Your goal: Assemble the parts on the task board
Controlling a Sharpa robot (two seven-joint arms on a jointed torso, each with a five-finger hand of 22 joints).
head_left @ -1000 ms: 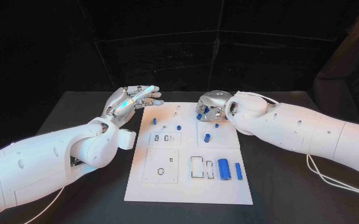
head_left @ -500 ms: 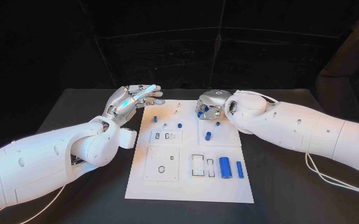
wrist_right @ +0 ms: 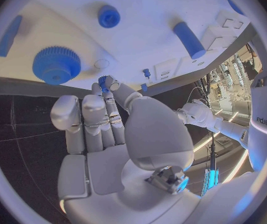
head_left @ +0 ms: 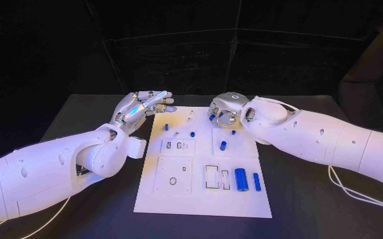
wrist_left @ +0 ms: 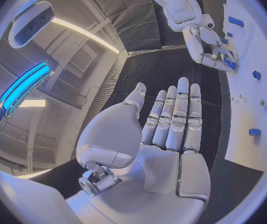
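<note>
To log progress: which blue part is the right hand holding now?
The small blue part pinched at the right hand's fingers, above the board's far edge. The other blue parts sit on the task board, untouched.

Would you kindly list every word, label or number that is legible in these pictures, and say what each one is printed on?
"sharpa": printed sideways on the white left arm, seen in the right wrist view.
The task board shows cut-outs and blue parts, but no lettering or numbers that can be read.
The left hand and right hand carry no readable marks in the head view.
</note>
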